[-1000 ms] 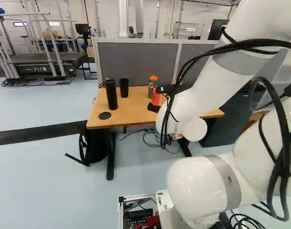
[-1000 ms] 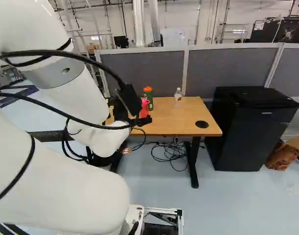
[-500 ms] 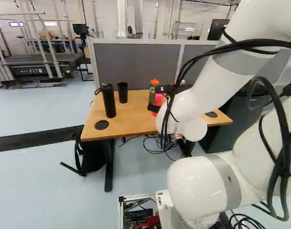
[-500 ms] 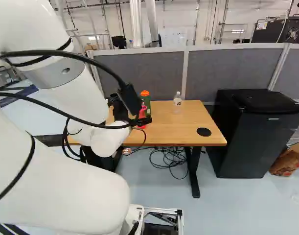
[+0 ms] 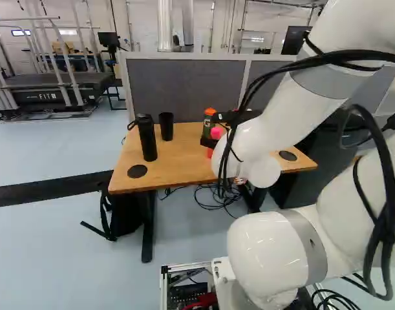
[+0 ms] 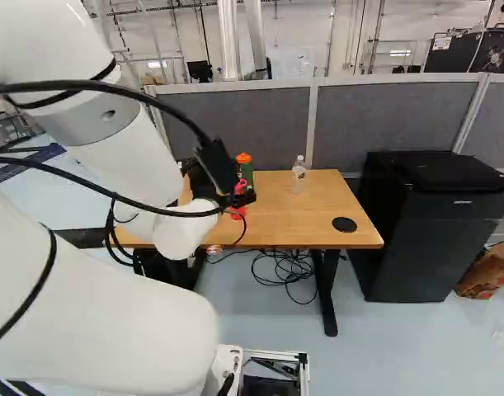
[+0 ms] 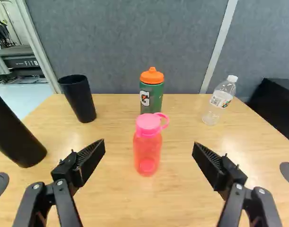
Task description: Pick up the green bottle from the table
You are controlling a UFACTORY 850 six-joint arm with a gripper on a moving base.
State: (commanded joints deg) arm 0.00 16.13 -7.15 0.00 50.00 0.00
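The pincer is spread wide; the green bottle stands upright ahead of it, near the surface's far edge, just behind the pink bottle.

We see smooth wood on the table, softly glossy, and rough, matt cloth on the partition. The green bottle looks like plastic, the pink bottle translucent plastic, the clear bottle shiny plastic. We find the arm smooth and glossy.
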